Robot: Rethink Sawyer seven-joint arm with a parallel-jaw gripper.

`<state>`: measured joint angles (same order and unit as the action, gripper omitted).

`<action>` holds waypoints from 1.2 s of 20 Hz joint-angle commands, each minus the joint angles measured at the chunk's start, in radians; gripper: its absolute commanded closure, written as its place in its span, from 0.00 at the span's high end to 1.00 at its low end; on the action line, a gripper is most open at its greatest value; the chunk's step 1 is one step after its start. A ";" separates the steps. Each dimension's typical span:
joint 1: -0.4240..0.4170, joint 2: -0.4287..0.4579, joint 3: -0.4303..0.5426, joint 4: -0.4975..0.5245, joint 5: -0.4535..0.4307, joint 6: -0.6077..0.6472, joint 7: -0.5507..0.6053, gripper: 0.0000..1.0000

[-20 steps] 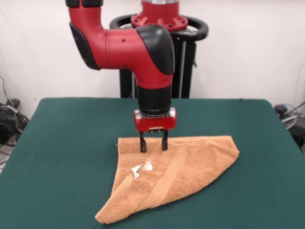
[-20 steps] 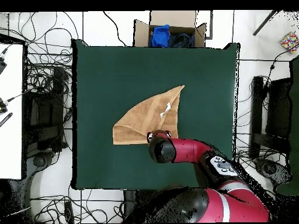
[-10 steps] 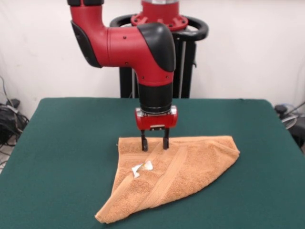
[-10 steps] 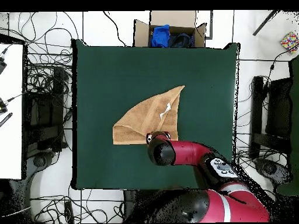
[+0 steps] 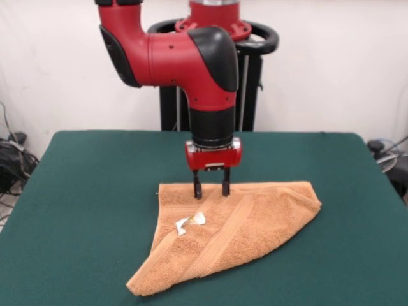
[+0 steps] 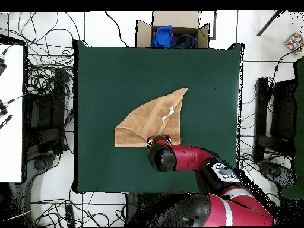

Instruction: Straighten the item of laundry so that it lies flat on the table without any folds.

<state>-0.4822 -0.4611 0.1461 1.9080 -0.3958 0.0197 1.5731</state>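
The orange-tan towel [image 5: 236, 226] lies folded into a rough triangle on the dark green table [image 5: 83, 210]. A woven band runs diagonally across it and a small white care tag [image 5: 189, 222] sits near its left side. My gripper [image 5: 211, 190] points straight down with its two black fingers apart, tips at the towel's far edge and holding nothing. In the overhead view the towel [image 6: 148, 122] lies at the table's [image 6: 107, 71] middle, and the arm's red and black wrist hides the gripper over the towel's lower edge.
A cardboard box [image 6: 174, 32] with blue and dark cloth stands beyond the table's top edge in the overhead view. Cables and stands lie on the floor around the table. The black pedestal [image 5: 245, 83] stands behind the table.
The gripper has moved a little to the right in the front view and slightly toward the towel's far edge. The towel has moved slightly.
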 commanded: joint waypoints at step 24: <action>0.072 0.127 -0.002 -0.021 0.009 -0.080 0.160 1.00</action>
<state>-0.4374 -0.4428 0.1262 1.9082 -0.3956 -0.0378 1.5729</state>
